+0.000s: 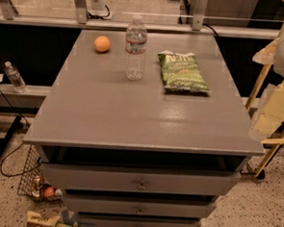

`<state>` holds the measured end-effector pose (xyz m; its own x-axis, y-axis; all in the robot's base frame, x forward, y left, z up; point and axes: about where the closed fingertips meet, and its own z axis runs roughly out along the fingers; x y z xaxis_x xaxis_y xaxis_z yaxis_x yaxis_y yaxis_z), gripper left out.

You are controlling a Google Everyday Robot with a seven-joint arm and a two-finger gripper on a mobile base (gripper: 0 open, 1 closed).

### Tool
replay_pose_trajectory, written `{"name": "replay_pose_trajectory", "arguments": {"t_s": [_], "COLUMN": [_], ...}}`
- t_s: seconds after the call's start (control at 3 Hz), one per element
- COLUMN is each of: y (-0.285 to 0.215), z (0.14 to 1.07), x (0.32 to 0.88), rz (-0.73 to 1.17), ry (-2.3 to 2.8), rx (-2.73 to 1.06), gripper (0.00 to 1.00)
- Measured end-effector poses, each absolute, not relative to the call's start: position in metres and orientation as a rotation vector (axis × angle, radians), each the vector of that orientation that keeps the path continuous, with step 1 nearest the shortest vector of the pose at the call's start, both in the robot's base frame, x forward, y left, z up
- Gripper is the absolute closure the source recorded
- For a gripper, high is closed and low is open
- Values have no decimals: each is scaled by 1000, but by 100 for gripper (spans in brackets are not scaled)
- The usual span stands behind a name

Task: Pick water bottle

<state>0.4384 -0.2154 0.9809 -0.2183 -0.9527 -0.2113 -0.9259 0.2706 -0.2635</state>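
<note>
- My gripper shows at the right edge of this view, but I cannot tell how high it hangs against the cabinet top or what state it is in.
- The water bottle stands upright on the far part of the grey cabinet top, roughly midway between its left and right edges. It is clear and ribbed, with a white cap and a white-and-red label band around its upper half.
- An orange sits to the left of the water bottle, near it but apart. The bottle rises well above it.
- A green chip bag lies flat to the right of the water bottle, also apart from it, with its long side running from far to near.
- Below the near edge of the cabinet top, three drawers are stacked, each with a small knob at its middle. A dark gap shows above the uppermost one.
- A smaller bottle, clear with a dark band, stands slightly tilted on a low ledge to the left of the cabinet, well apart from the water bottle.
- A wire basket rests on the speckled floor at the near left corner of the cabinet. It holds small things I cannot make out.
- A pale wooden frame leans at the right edge of the scene.
</note>
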Motion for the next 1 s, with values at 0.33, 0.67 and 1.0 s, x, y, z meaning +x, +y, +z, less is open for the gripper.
{"name": "replay_pose_trajectory", "arguments": {"t_s": [0.33, 0.67, 1.0], "y": [-215, -215, -220], "z": [981, 983, 983], "x": [438, 440, 470], "rz": [-115, -95, 15], "ry": [2219, 2199, 2145], "rx": [-1715, -1651, -1458], "gripper": [0, 0, 0]}}
